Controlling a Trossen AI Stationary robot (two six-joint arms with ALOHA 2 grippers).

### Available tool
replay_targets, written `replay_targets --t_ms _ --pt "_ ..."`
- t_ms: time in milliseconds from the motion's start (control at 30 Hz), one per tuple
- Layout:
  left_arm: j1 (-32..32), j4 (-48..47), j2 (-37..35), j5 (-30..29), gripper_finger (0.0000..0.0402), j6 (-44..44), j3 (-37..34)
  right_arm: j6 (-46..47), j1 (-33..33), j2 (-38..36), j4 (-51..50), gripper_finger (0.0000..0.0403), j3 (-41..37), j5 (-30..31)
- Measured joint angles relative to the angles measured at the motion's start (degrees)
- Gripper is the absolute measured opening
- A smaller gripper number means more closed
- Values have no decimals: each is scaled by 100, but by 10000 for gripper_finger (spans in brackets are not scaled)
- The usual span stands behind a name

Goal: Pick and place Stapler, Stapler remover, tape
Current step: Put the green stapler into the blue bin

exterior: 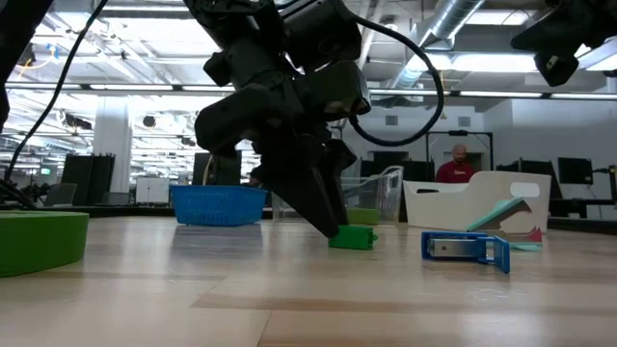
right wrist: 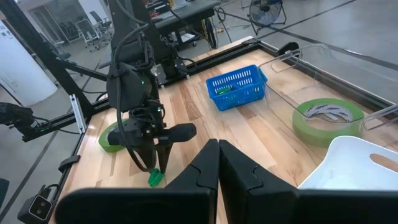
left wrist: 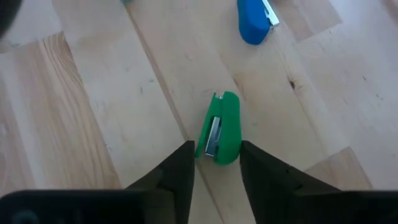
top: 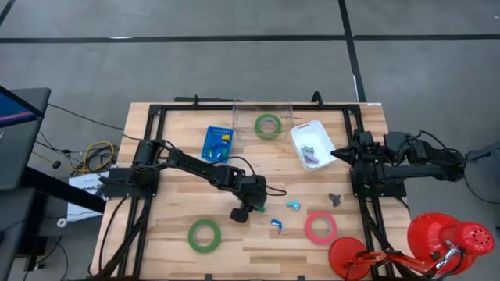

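Left hand (left wrist: pixel 216 163) hides green stapler's (left wrist: pixel 221 134) end (partly).

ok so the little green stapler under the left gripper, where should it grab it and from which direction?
Across its two long sides, near the middle, coming straight down from above. The green stapler lies flat on the table, narrow and elongated, with clear wood on both flanks. The left gripper already has a finger on each side of its near end, so probably advance slightly along the body, then close.
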Motion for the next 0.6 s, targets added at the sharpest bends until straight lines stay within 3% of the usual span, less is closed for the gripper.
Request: replay_targets --t_ms 333,600 --pt "5 118 -214 -3 99 -61 0 2 -1 -1 -1 0 0 0" --pt "176 159 -896 -629 98 -61 4 2 0 1 -15 0 0 0"
